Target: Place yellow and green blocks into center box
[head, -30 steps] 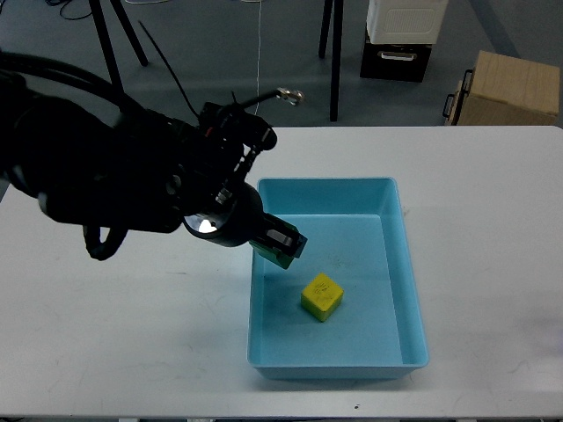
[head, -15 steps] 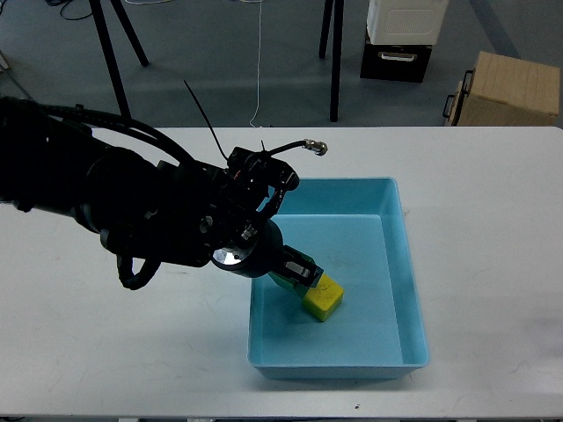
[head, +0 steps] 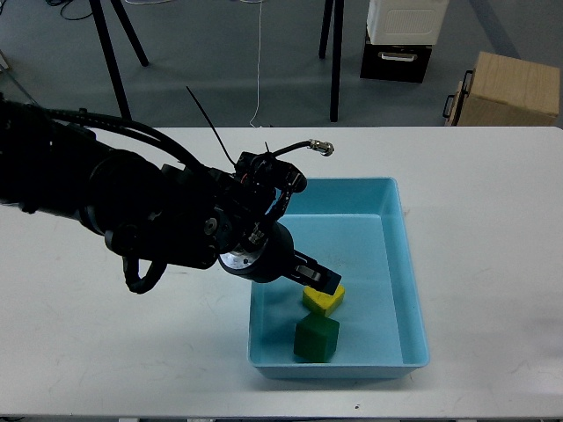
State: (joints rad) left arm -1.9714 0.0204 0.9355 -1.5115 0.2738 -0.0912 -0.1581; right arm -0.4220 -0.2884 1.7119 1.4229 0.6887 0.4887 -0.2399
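A light blue box (head: pixel 407 290) sits at the middle of the white table. Inside it lie a yellow block (head: pixel 327 301) and a green block (head: pixel 316 338), the green one near the front wall, just in front of the yellow one. My left gripper (head: pixel 318 280) reaches into the box and hides the yellow block's far edge. Its fingers look spread and nothing is in them. The green block lies free below it. My right gripper is out of view.
The white table (head: pixel 493 229) stretches to both sides of the box. Beyond the far edge stand tripod legs (head: pixel 334 61), a black and white case (head: pixel 400 40) and a wooden cabinet (head: pixel 510 88) on the floor.
My left arm moved right and down into the box with the green block, then let it go. The green block now lies on the box floor in front of the yellow one.
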